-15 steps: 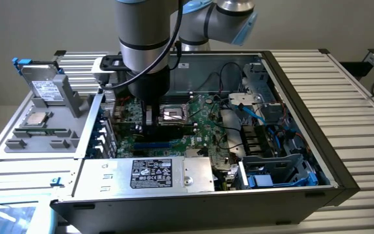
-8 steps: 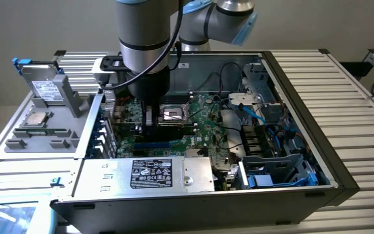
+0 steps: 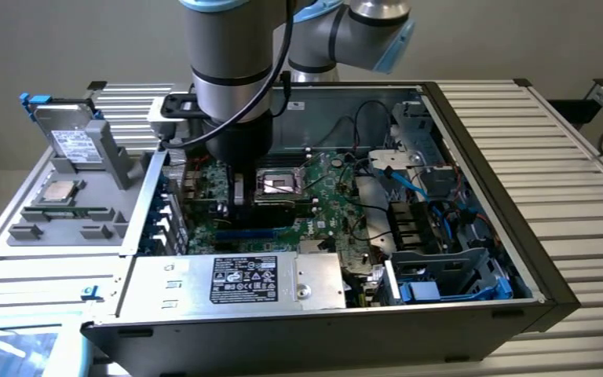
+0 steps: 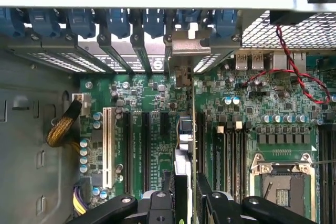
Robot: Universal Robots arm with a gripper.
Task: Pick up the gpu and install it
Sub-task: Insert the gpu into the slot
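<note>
Green motherboard [image 4: 157, 108] all over the wrist view, and the gpu [image 4: 185, 129] is smack in the middle of it, standing on edge and seen from its thin side, lined up with the expansion slots [image 4: 147, 150]. Its metal bracket [image 4: 190, 45] sits at the case's rear wall, in the row of blue slot clips [image 4: 118, 22]. The claw [image 4: 187, 190] has the card pinched between its black fingers [image 4: 167, 184], one on each side, so it's closed partway onto the gpu. Can't tell if the card's edge is actually down in a slot or just above it.

In the exterior view the arm [image 3: 233, 55] reaches straight down into the open case [image 3: 312, 338], with the claw just beside the CPU socket [image 3: 280, 184], on the exterior view's left of it. The power supply [image 3: 249, 279] with the black label lies along the near side of the case. On the grey tray [image 3: 29, 251] at the exterior view's left, a hard drive [image 3: 71, 141] stands upright, with a CPU chip [image 3: 60, 189] and a RAM stick [image 3: 66, 212] lying flat. It all sits on a ribbed metal tabletop [image 3: 584, 196].
</note>
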